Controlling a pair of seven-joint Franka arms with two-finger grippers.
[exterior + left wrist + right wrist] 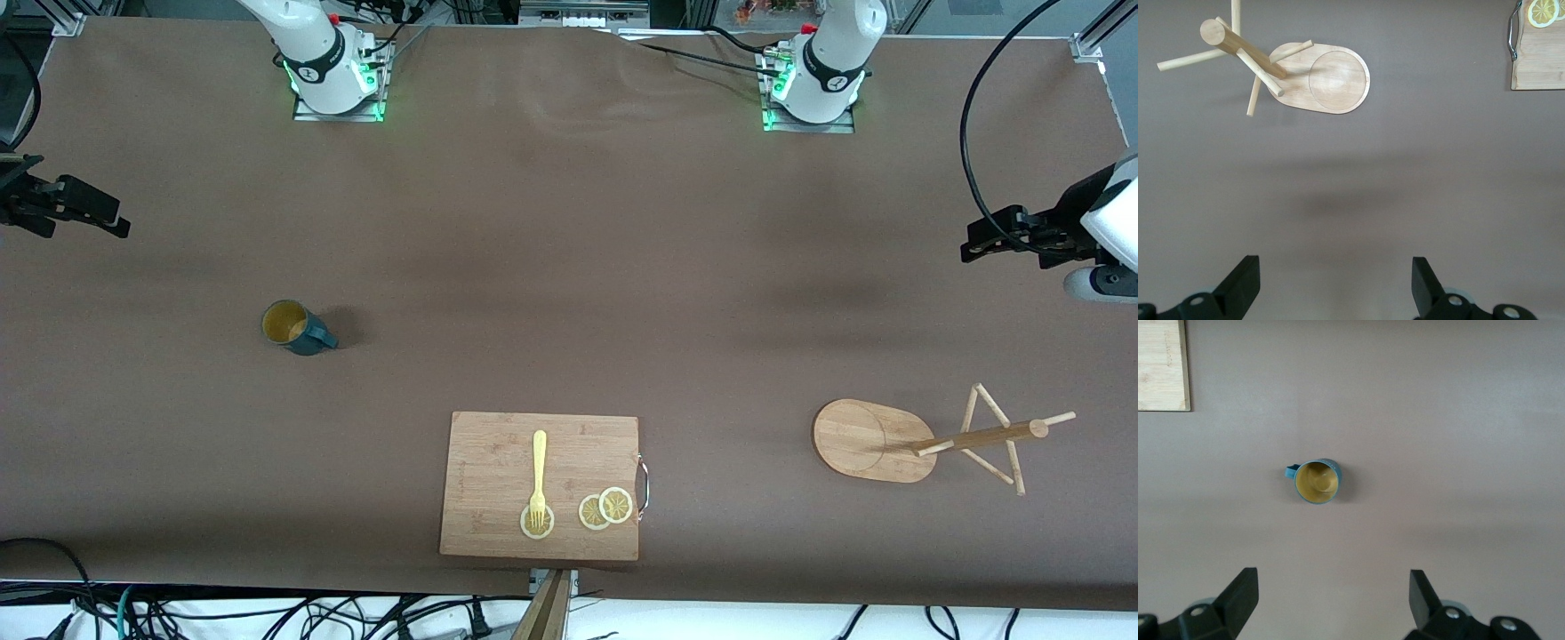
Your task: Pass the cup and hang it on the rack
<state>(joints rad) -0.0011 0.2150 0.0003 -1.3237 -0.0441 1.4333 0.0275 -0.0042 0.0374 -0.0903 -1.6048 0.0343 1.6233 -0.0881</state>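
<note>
The brown table (569, 267) held a rectangular wooden cutting board (498, 462), and the light wooden mug rack (876, 440) stood toward the left arm's end. The small dark teal cup (298, 327) sat upright toward the right arm's end. The left gripper (1336, 283) and the right gripper (1334, 600) both hung up high, fingers spread, nothing held.

The front camera hangs high across the counter (569, 267), facing me, my bases at its twelve o'clock edge. My left wrist camera looks straight down from well up, its open hand (1335, 287) at six o'clock, the rack (1325, 77) at eleven and a board (1538, 60) corner at two. My right wrist camera does likewise over the cup (1317, 482), its open hand (1333, 607) at six. All three share the board.
</note>
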